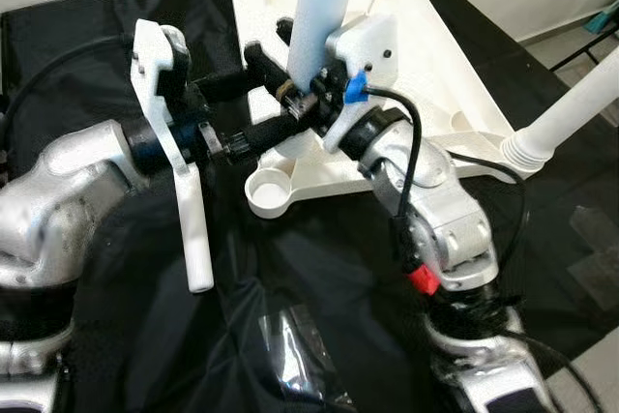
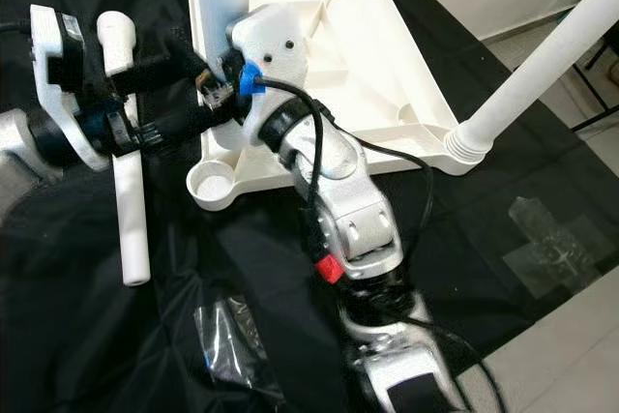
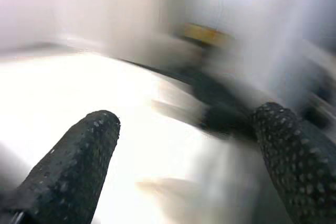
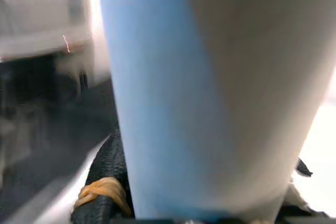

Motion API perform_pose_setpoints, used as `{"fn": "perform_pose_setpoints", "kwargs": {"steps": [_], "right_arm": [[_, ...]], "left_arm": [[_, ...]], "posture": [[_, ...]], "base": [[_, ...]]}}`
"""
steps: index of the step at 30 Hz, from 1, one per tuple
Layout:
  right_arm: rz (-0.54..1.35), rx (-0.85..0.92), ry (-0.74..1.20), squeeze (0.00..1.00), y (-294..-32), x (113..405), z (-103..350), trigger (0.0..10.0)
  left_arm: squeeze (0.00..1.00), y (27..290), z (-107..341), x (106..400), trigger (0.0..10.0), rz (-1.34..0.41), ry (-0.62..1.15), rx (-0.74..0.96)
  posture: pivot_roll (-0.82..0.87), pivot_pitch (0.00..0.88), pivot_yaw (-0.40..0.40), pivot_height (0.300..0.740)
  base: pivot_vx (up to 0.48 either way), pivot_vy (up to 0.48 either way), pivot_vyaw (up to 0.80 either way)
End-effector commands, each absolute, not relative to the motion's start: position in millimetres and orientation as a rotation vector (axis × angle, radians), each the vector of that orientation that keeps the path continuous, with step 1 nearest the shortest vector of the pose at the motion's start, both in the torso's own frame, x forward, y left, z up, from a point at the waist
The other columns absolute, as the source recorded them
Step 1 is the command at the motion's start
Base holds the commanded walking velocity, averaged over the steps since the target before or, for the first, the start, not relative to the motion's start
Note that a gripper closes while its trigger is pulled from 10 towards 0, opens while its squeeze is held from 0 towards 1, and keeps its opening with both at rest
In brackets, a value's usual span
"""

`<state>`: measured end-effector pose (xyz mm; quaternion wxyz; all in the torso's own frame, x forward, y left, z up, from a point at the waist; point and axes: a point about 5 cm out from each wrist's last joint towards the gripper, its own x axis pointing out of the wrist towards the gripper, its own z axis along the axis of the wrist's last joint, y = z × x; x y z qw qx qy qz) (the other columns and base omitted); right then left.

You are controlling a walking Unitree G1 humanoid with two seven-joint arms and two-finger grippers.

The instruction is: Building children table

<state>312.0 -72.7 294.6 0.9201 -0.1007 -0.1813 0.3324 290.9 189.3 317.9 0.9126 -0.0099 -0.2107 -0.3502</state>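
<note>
A black sheet (image 1: 290,336) is covering a table, and the white tabletop (image 1: 440,74) is lying on it upside down, ribs showing. One white leg (image 1: 571,108) is standing in the tabletop's right near corner socket, leaning outward. A second, pale blue-white leg (image 1: 324,7) is standing upright over the tabletop's left side.

The right arm is reaching forward from below the tabletop, elbow bent, wrist angled up; the right pincer (image 1: 302,94) is clamped on the upright leg near its base. The left arm is reaching in from left of the tabletop, forearm level; the left pincer (image 1: 261,99) is standing apart, its fingers (image 3: 79,161) open to the left of the same leg's base, near the right pincer. A third loose leg (image 2: 131,191) is lying on the sheet left of the tabletop's empty near socket (image 2: 215,181).
</note>
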Motion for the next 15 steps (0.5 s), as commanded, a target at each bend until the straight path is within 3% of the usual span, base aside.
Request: {"fn": "perform_pose_setpoints", "kwargs": {"steps": [1,5,7,8,15], "right_arm": [[0.646,-0.202,-0.282,0.00,-86,318,277,10.0],[0.639,-0.198,-0.268,0.00,-89,317,272,10.0],[0.622,-0.145,-0.284,0.00,-93,319,275,10.0],[0.623,-0.138,-0.292,0.00,-94,320,276,10.0],[0.643,-0.095,-0.331,0.00,-96,321,283,10.0]], "left_arm": [[0.00,219,321,287,10.0,-0.557,-0.487,-0.020],[0.00,227,302,279,10.0,-0.566,-0.443,-0.022],[0.00,214,288,251,10.0,-0.854,-0.395,-0.024],[0.00,212,287,247,10.0,-0.893,-0.389,-0.017],[0.00,214,287,253,10.0,-0.829,-0.375,-0.003]], "posture": [[0.01,0.244,-0.034,0.740],[0.02,0.233,-0.034,0.740],[0.02,0.219,-0.037,0.740],[0.02,0.219,-0.037,0.740],[0.02,0.209,-0.034,0.740]], "base": [[0.000,0.000,0.00],[0.000,0.000,0.00],[0.000,0.000,0.00],[0.000,0.000,0.00],[0.000,0.000,0.00]]}}
